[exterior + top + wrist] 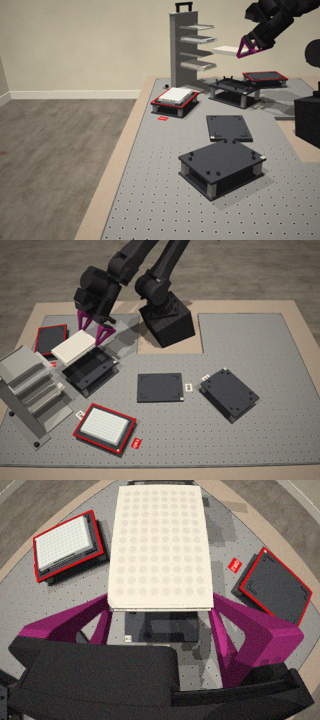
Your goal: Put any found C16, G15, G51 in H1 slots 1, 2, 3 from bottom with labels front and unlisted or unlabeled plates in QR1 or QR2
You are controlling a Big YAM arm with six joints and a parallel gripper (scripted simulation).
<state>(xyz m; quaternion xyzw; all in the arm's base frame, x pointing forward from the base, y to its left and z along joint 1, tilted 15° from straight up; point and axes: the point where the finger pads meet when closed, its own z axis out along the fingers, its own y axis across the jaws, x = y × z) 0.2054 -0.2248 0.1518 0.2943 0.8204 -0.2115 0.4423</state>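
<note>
My gripper [91, 334] is shut on the short end of a white well plate [73, 346] and holds it level in the air. In the side view the plate [224, 50] hangs in front of hotel H1 [186, 46], at about the height of the second shelf from the bottom, apart from it. That shelf [195, 53] looks bare. The bottom shelf [197, 65] and the third shelf [197, 39] each hold a plate. The top shelf [196, 26] looks bare. In the wrist view the plate [160, 547] points at the hotel, between my fingers. I can see a red label.
Quarantine nest QR1 [104, 426] holds a white plate. The other red-framed nest [50, 339] is bare. A raised dark nest [90, 370] stands below the held plate, bare. Flat nest N6 [158, 387] and a raised nest [229, 392] lie to the right. The arm base [168, 322] stands behind.
</note>
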